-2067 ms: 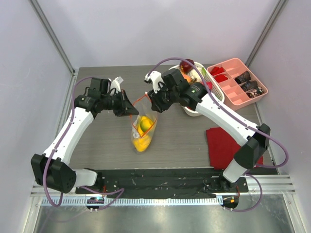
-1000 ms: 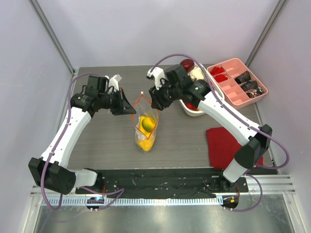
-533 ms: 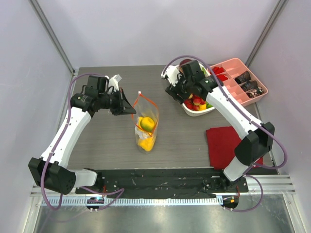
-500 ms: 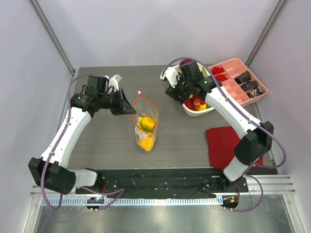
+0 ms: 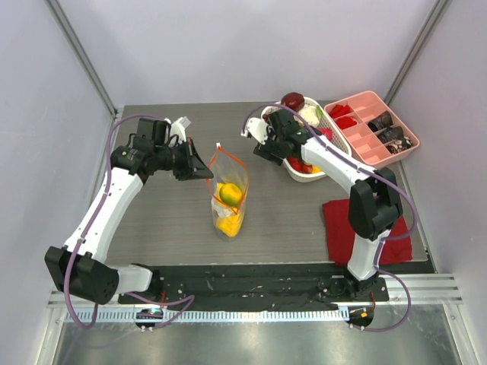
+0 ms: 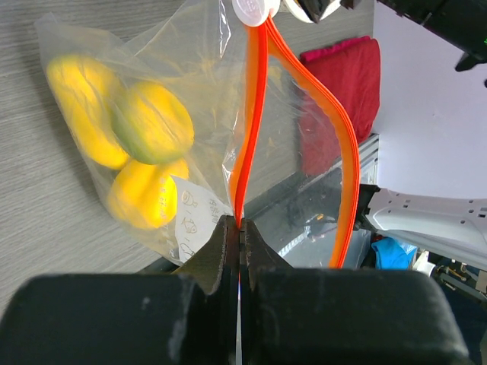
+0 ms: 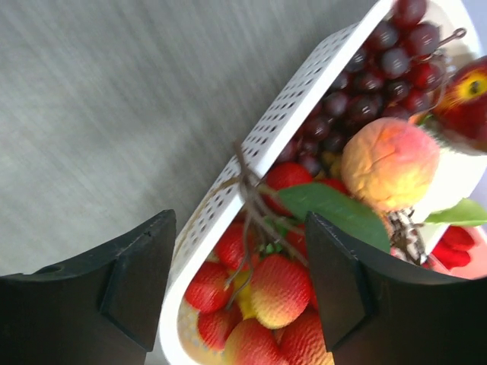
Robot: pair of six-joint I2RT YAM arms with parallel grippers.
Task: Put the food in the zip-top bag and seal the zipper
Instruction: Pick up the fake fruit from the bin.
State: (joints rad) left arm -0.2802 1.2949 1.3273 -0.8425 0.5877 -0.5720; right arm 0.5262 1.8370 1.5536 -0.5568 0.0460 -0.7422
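Observation:
The clear zip-top bag [image 5: 227, 192] stands in the middle of the table with yellow and green fruit pieces [image 5: 228, 196] inside; they show in the left wrist view [image 6: 148, 122] too. Its orange-red zipper [image 6: 255, 114] gapes open, white tip [image 6: 253, 9] at the far end. My left gripper [image 5: 204, 173] is shut on the near zipper strip [image 6: 241, 220] and holds the mouth up. My right gripper [image 5: 272, 148] is open and empty over the near rim of the white perforated basket [image 7: 259, 148], above red strawberries [image 7: 278, 289], an orange peach [image 7: 388, 163] and dark grapes [image 7: 380, 57].
A pink compartment tray [image 5: 372, 127] sits at the back right. A red folded cloth [image 5: 342, 224] lies at the front right, seen through the bag in the left wrist view [image 6: 346, 84]. Grey walls close in the table on three sides.
My right gripper let go of the bag's far side, moved right to the basket and now hovers open over its near rim. The left gripper has kept its hold; the bag stands more upright.

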